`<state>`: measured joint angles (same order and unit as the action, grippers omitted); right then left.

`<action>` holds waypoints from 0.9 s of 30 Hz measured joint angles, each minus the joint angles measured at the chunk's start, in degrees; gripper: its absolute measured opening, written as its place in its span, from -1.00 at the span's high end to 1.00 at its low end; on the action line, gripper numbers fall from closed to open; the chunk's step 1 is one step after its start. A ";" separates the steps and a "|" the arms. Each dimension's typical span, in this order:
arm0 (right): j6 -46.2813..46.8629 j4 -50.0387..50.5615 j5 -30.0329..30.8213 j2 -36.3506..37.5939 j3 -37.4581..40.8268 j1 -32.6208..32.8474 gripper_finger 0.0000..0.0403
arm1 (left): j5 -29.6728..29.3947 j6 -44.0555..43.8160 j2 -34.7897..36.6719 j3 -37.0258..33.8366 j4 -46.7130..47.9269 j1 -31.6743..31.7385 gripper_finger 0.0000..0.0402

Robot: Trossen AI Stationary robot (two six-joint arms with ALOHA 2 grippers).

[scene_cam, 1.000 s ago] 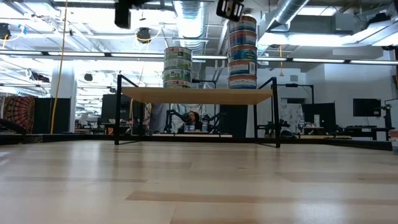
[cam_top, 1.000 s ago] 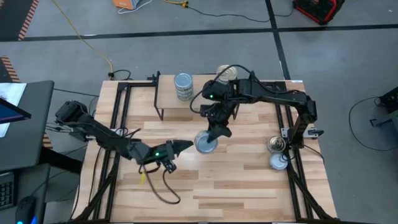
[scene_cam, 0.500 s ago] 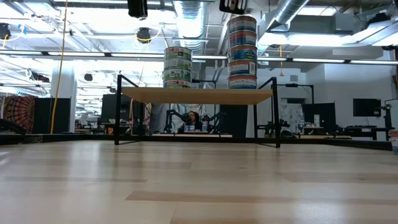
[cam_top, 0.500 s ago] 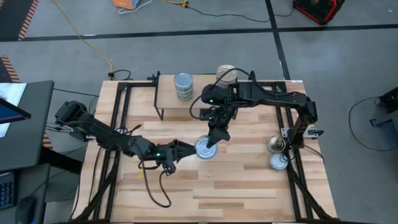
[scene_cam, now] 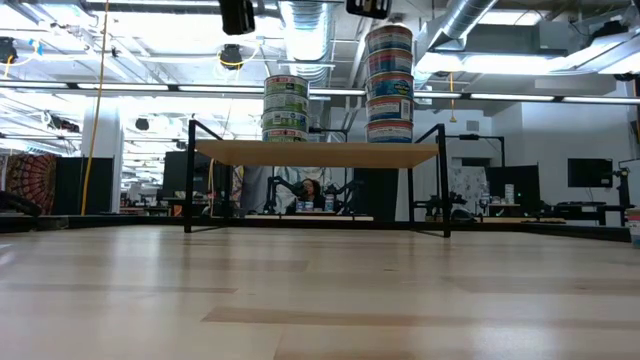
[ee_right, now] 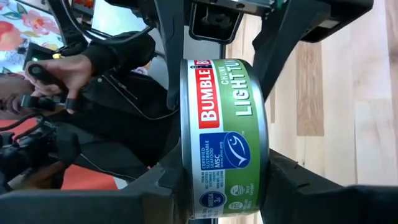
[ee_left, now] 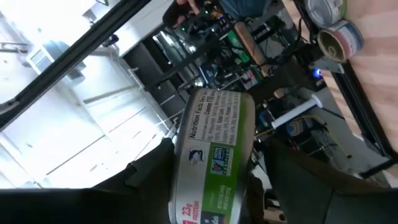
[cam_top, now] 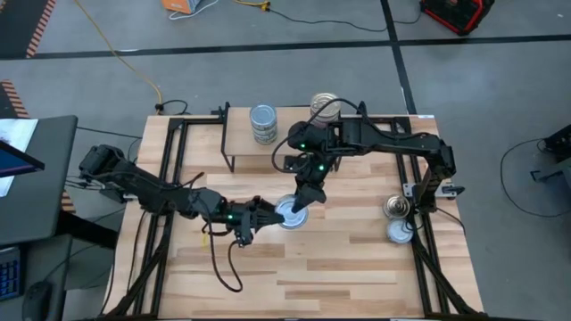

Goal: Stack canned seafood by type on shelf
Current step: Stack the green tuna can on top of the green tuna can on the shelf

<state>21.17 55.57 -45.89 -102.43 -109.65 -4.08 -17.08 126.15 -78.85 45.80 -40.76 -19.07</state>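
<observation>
A flat round tin (cam_top: 290,212) with a green and blue label is in the air over the middle of the table. My right gripper (cam_top: 299,203) is shut on it and comes from the shelf side. My left gripper (cam_top: 270,214) is open and reaches in from the table's left. Its fingers stand on either side of the same tin (ee_left: 214,155). The shelf (cam_top: 241,143) stands at the far edge and carries two stacks of tins (scene_cam: 286,108) (scene_cam: 390,85). Two more tins (cam_top: 396,208) (cam_top: 401,232) sit on the table at its right edge. My right gripper pinches the tin's two flat faces (ee_right: 186,143) between its fingers (ee_right: 163,186), and the label band faces the wrist camera. It comes slanting down from the far side. The tin is lifted clear of the table. My left gripper's fingers (ee_right: 171,37) flank the opposite side of the tin; I cannot tell whether they touch it.
Black frame rails (cam_top: 169,178) (cam_top: 419,241) run along the table's left and right sides. Bare wood (cam_top: 339,267) lies in front of both grippers. A person holding a controller (ee_right: 56,74) shows in the room behind.
My left gripper has moved toward the table's right, up to the tin in my right gripper, until its fingers flank it. My right gripper has shifted slightly toward the near edge with the tin and stays shut on it.
</observation>
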 joint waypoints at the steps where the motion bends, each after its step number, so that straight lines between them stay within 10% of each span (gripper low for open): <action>1: 0.00 0.10 0.10 0.00 0.00 -0.02 0.21 | 0.50 -0.49 0.00 0.00 0.01 0.16 -0.12; 7: 1.15 0.35 2.79 0.00 0.02 -0.09 0.05 | 0.26 -6.52 0.02 0.00 0.16 0.20 0.34; 22: 3.46 -1.10 4.27 3.93 -6.94 -3.00 -0.32 | -0.35 -15.46 -0.04 -0.17 -0.92 -2.17 0.35; 27: -0.85 3.26 14.04 9.41 -8.63 -5.10 -0.33 | 0.16 -19.71 1.15 0.03 -2.89 -2.32 0.35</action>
<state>20.32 58.83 -31.85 -93.02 -118.28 -9.17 -16.91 106.44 -77.70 45.84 -43.65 -21.39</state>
